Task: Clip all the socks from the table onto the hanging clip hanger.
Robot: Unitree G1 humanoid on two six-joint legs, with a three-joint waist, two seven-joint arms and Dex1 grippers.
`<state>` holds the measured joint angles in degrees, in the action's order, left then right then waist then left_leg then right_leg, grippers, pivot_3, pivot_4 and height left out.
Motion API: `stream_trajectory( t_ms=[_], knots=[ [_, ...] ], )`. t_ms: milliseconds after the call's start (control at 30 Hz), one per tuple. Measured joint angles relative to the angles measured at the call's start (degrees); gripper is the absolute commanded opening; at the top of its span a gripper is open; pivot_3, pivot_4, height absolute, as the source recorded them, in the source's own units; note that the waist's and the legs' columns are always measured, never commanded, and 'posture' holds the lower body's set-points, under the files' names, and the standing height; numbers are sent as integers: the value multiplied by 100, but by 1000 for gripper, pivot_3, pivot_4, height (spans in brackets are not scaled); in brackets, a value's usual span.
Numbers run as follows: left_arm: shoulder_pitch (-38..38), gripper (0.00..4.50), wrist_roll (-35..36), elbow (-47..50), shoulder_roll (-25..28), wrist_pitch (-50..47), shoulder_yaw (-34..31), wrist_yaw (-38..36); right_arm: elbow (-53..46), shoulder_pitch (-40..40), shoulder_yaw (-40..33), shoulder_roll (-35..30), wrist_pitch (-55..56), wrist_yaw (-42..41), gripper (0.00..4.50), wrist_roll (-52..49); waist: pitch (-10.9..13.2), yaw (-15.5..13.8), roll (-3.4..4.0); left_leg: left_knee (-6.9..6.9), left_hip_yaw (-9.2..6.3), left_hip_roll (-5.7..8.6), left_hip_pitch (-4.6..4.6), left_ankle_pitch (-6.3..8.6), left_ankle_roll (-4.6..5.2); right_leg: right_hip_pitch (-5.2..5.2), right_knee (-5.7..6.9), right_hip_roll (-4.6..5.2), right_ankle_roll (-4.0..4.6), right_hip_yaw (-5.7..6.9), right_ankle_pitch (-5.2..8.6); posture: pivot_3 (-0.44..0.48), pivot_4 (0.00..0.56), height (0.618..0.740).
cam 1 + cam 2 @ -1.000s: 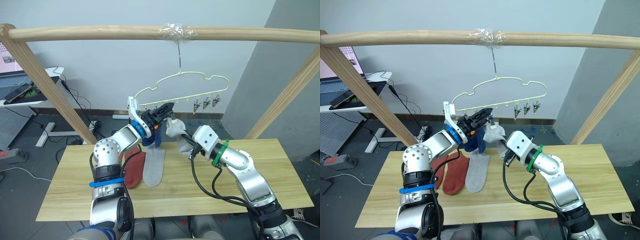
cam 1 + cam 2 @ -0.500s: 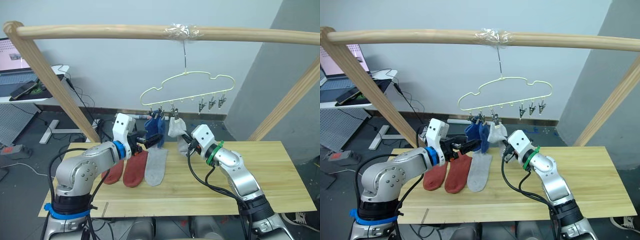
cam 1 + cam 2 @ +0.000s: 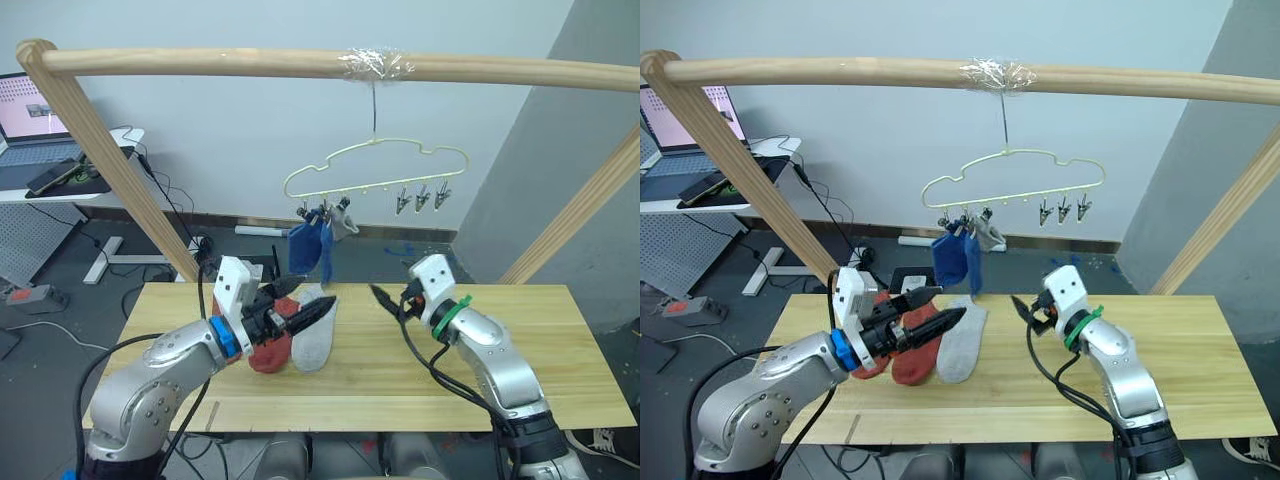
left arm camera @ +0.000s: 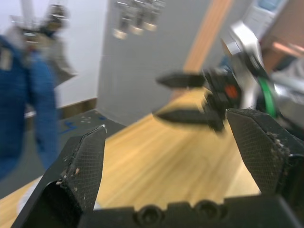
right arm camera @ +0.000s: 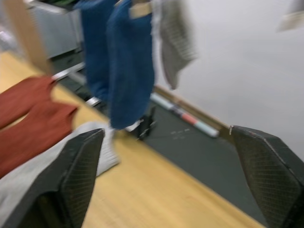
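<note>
Silver-grey jointed metal arms with white wrist blocks, a blue band on the left, a green on the right, loose black cables, textured black fingers point(image 4: 78, 166).

This looks like a robotics lab or test room rather than a home. A bare wooden pole frame point(image 3: 300, 64) stands over a plank table point(image 3: 540, 350) on a grey floor, against plain pale walls. Off to one side, a white desk point(image 3: 60, 190) carries a laptop point(image 3: 30, 110) (screen lit), with loose cables point(image 3: 165, 200) trailing down.
</note>
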<state>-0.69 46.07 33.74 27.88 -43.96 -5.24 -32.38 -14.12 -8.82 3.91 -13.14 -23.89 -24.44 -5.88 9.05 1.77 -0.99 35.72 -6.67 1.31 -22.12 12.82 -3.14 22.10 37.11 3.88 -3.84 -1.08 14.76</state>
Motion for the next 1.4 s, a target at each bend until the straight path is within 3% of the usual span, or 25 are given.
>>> stream_trajectory(
  t_ms=[33,133,233,300,400,467,900,1400],
  knots=[
    [-32,4500,-27,4,11,78,3,-52,-125,-4,-65,46,-107,87,4450,-31,0,-1,0,0,0,-1,0,0,0,0,1,-1,11,1,6,-10,104,740],
    [-69,4500,-135,3,81,294,-12,-116,-383,-81,-214,268,-361,367,3875,-179,0,1,0,0,2,-4,2,0,0,1,1,-4,20,-1,7,-12,104,740],
    [-44,4500,-212,-19,105,509,-39,-220,-476,-326,-290,472,-516,685,2800,-205,0,2,0,1,6,-4,1,0,0,2,0,-4,21,-2,6,-12,104,740],
    [20,4500,-256,-38,104,665,-41,-267,-475,-484,-270,559,-572,855,2800,-195,0,0,0,0,5,-4,1,0,1,2,0,-4,21,-1,6,-12,104,740],
    [121,4500,-334,-79,95,814,-39,-322,-460,-649,-262,667,-578,997,2237,-198,0,1,1,-2,7,-3,1,0,1,4,-2,-4,21,-2,6,-12,104,740],
    [153,4500,-337,-123,77,834,-29,-324,-356,-770,-254,718,-577,1069,1533,-198,0,7,1,-3,8,-4,1,0,1,5,-1,-4,19,-3,5,-14,108,740],
    [229,4500,-343,-240,-71,925,54,-304,795,-1722,-511,1147,-560,1546,1533,-261,1,9,2,-3,8,-8,1,0,2,8,1,-12,23,-4,-27,10,102,740],
    [206,4500,-196,-236,-103,908,36,-137,1431,-2074,-715,1223,-537,1861,1533,-244,0,8,3,-4,8,-10,1,0,2,9,2,-16,24,-4,-28,18,95,740]
  ],
)
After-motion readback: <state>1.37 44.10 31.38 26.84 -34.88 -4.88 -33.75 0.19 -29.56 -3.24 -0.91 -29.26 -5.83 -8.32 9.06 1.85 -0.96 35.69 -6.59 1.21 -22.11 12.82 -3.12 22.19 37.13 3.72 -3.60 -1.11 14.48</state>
